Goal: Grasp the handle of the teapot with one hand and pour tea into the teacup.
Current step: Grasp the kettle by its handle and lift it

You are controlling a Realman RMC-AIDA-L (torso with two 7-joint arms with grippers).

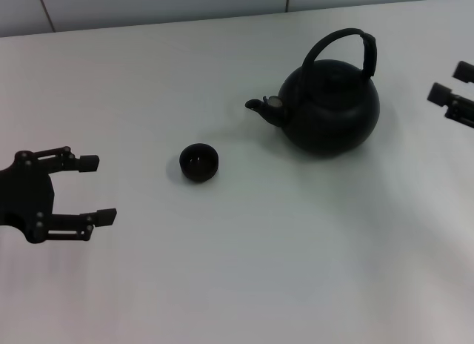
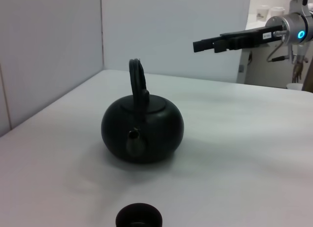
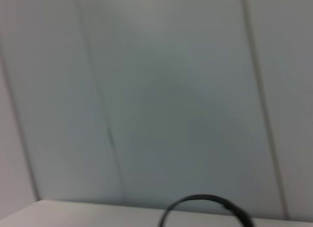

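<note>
Left of right claw (image 1: 447,83), teapot (image 1: 333,110)

Black teapot (image 1: 330,107) upright, handle (image 1: 344,49) raised, spout toward nearby teacup (image 1: 198,162).

Soft, even light washes the white table (image 1: 244,270) bright — in the head view the round matte black teapot (image 1: 331,107) and the tiny black bowl-shaped teacup (image 1: 198,162) cast only faint, diffuse shadows. The black surfaces show almost no glare or detail. The right wrist view is blurred throughout — the arched black handle (image 3: 208,207) is smeared against pale wall panels.
</note>
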